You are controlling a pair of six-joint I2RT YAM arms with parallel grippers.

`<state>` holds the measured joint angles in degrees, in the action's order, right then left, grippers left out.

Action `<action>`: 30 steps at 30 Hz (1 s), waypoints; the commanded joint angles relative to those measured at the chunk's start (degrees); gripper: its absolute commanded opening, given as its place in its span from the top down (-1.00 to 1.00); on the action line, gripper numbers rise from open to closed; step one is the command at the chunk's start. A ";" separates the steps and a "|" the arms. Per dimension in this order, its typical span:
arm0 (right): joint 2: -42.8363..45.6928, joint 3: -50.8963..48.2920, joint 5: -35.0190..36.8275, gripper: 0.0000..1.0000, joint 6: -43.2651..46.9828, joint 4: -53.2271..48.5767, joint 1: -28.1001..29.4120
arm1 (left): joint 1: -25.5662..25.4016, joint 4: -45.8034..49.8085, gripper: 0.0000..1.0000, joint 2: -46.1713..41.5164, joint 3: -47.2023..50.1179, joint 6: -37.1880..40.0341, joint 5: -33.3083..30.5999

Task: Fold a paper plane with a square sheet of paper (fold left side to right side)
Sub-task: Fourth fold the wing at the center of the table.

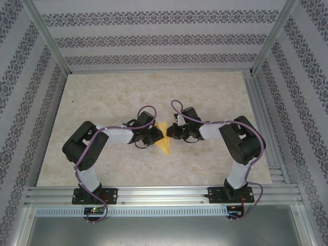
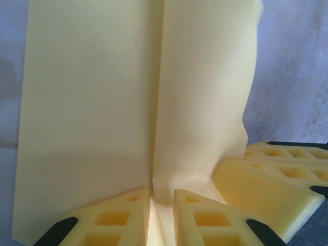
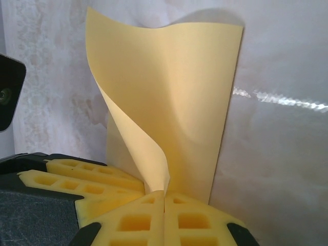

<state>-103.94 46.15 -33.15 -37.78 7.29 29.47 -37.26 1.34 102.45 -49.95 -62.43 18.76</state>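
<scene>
From above, the light is bright and even, and the picture is sharp. Faint, soft shadows lie on the surface (image 1: pixel 102 102) under the left hand (image 1: pixel 159 135) and the right hand (image 1: pixel 173 132).

In the left wrist view the paper (image 2: pixel 92 102) is very close and a bit soft. The part nearest the hand is in grey shadow. Everything behind the paper is blurry.

In the right wrist view a white streak of glare shines on the surface, up and to the right of the hand. The inside of the paper's curl is darker.
</scene>
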 commanded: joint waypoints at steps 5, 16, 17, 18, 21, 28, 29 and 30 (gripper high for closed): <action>-1.00 0.96 -0.10 0.86 1.66 0.15 -0.47 | -0.71 1.98 0.57 2.94 -2.43 0.81 -0.22; 3.09 1.02 2.80 0.46 3.15 -3.05 -1.12 | -1.42 9.18 0.56 5.67 -5.16 2.14 -1.65; 4.19 0.64 3.61 0.40 3.58 -3.60 -1.30 | -1.50 9.41 0.56 5.97 -5.28 2.16 -1.73; 5.16 0.28 4.31 0.34 3.83 -4.08 -1.57 | -1.52 9.48 0.56 6.08 -5.31 2.17 -1.79; 8.36 -0.94 5.53 0.24 4.72 -5.92 -2.52 | -1.60 9.59 0.56 6.17 -5.33 2.10 -1.97; 15.21 -6.24 1.07 0.61 2.01 -4.81 -0.83 | -1.68 10.08 0.56 6.04 -6.03 2.32 -2.06; 15.84 -7.50 0.66 0.67 0.50 -3.58 -0.13 | -1.68 10.10 0.56 6.08 -6.08 2.32 -2.06; 16.11 -8.58 0.43 0.70 -0.70 -2.38 0.53 | -1.68 10.01 0.56 6.07 -6.03 2.32 -2.01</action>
<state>-89.14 40.45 -30.52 -35.70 2.81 28.40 -37.98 6.76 106.21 -56.23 -61.76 18.63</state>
